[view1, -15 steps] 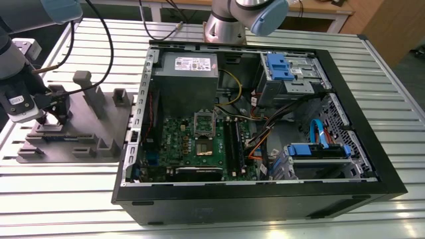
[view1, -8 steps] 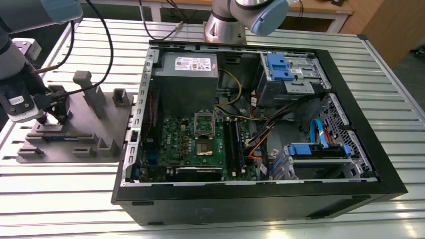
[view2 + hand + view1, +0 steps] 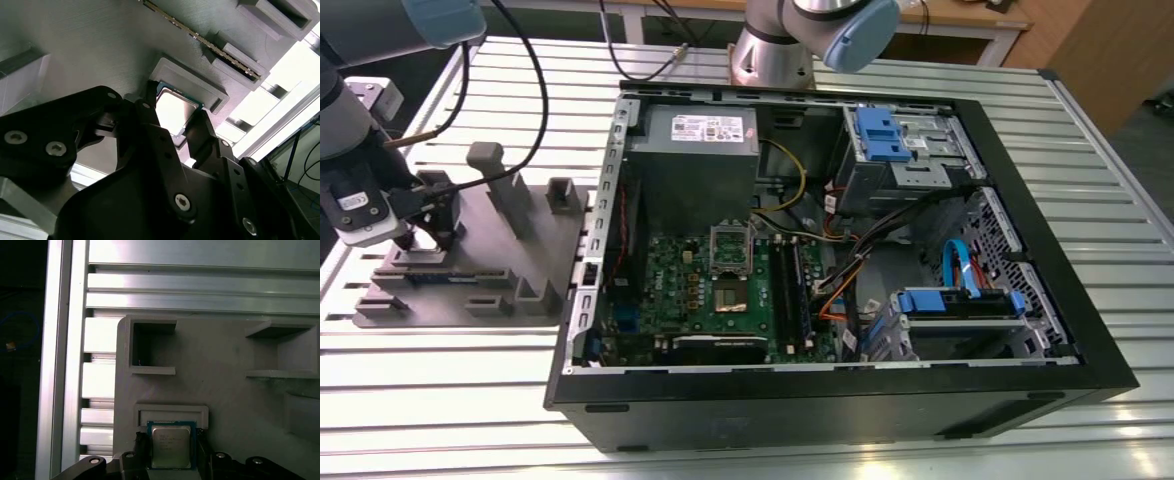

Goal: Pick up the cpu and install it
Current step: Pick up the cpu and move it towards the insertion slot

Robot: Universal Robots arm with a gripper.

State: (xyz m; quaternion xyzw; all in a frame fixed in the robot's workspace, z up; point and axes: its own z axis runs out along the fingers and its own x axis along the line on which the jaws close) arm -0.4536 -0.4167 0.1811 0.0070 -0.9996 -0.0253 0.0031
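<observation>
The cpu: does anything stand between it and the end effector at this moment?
Nothing visible does. In both wrist views the end effector sits directly at the cpu, which lies bare in its pocket of the grey fixture, with no cable or other part between them.

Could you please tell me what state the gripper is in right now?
Gripper: it looks closed on the cpu, which sits in its grey holder.

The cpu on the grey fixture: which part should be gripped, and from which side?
Grip the cpu by its two opposite side edges, coming straight down from above. It lies flat on the grey fixture, and a raised lip blocks a third edge.
</observation>
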